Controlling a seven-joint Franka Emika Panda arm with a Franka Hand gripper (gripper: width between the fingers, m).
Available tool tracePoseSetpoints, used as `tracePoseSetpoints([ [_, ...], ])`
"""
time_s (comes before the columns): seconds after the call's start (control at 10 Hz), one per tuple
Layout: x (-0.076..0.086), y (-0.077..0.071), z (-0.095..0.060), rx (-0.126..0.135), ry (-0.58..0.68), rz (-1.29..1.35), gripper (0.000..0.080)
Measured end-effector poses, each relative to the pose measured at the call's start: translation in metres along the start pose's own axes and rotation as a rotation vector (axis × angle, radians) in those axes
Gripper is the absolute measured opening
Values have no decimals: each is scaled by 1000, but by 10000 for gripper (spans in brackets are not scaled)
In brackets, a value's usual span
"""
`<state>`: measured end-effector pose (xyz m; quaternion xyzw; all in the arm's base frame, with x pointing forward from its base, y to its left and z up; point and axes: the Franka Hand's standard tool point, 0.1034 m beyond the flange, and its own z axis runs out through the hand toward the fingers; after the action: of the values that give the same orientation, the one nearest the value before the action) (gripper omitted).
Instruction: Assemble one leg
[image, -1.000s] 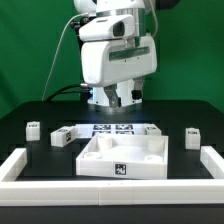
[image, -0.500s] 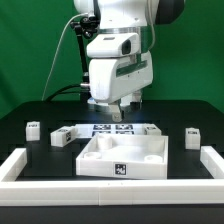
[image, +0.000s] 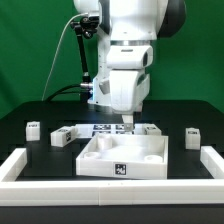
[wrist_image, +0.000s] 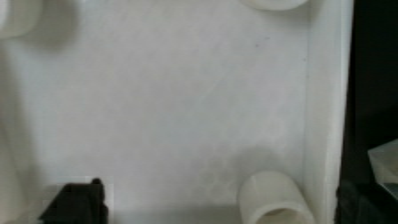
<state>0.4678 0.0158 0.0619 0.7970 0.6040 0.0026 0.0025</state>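
Small white legs with tags stand on the black table: two at the exterior view's left (image: 33, 127) (image: 62, 135) and two at its right (image: 190, 137). My gripper (image: 127, 119) hangs low over the back edge of the large white tray-like piece (image: 122, 168), apart from every leg. It holds nothing. The wrist view looks straight down on the tray's flat white floor (wrist_image: 178, 110) with a round corner post (wrist_image: 272, 197). Two dark fingertips show at the frame edge; the gripper (wrist_image: 228, 206) looks open. Part of a leg shows at the wrist view's right edge.
The marker board (image: 105, 128) lies behind the tray. White rails border the table at the exterior view's left (image: 14, 166), right (image: 211, 164) and front (image: 110, 196). A black cable (image: 68, 60) hangs behind the arm.
The arm has swung toward the exterior view's right and the wrist has turned. The gripper has come down closer to the tray's back edge. No part has moved.
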Motion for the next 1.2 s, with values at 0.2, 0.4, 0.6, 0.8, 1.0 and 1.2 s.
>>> tracePoseSetpoints([
  [0.2, -2, 1, 0, 1, 0, 6, 650],
  [0.4, -2, -5, 9, 20, -3, 5, 650],
  [0.6, -4, -14, 26, 43, -2, -4, 650],
  [0.8, -6, -23, 43, 70, -2, -7, 650],
  [1.0, -11, -28, 52, 86, -4, 0, 650],
  [1.2, -12, -29, 53, 91, -5, 7, 650],
])
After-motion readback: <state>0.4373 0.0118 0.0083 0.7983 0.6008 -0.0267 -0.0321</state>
